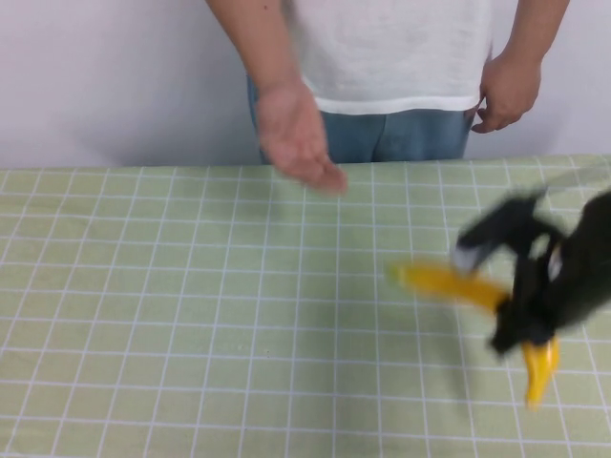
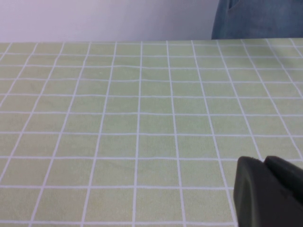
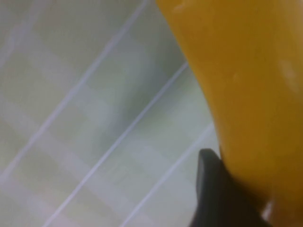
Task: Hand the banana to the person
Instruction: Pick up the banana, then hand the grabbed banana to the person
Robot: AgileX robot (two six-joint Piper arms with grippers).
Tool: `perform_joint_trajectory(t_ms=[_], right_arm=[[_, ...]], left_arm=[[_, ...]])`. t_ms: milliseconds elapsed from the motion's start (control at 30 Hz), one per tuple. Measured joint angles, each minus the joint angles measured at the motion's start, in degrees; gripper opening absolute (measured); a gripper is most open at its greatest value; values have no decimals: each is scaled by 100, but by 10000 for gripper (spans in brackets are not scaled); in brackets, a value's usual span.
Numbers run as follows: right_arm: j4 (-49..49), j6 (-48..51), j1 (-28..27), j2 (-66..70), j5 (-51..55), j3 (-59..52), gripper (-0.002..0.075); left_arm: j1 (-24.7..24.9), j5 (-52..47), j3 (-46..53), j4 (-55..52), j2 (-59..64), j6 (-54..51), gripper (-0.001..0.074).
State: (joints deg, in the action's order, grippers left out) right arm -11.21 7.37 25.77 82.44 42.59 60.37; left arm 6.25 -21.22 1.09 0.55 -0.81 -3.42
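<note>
The yellow banana [image 1: 449,283] hangs above the table at the right, greenish tip toward the middle, its other end [image 1: 539,367] pointing down. My right gripper [image 1: 520,305] is shut on its middle; the arm looks smeared. In the right wrist view the banana [image 3: 236,85] fills the right side of the frame, with a dark finger [image 3: 213,189] pressed against it. The person [image 1: 391,57] stands behind the far edge in a white T-shirt and jeans, one hand [image 1: 296,134] held out, palm open, over the table edge. My left gripper [image 2: 265,189] is well above the cloth, fingers together and empty.
A green checked cloth [image 1: 143,286] covers the table. The person's other hand [image 1: 506,91] hangs at the hip. The jeans [image 2: 255,19] show in the left wrist view beyond the far table edge.
</note>
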Motion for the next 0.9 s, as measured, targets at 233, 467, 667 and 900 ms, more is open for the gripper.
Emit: perform_joint_trajectory(t_ms=[233,467,667,900], right_arm=[[485,688,10,-191,-55,1856,-6],[1825,3084,68,548,1069,3457,-6],[829,3313,527,1343,1964,4141,-6],[-376,3113,1164,1930,1924,4143,30]], left_arm=[[0,0,0,0,0,0,0],[0,0,0,0,0,0,0],[0,0,0,0,0,0,0],[0,0,0,0,0,0,0]])
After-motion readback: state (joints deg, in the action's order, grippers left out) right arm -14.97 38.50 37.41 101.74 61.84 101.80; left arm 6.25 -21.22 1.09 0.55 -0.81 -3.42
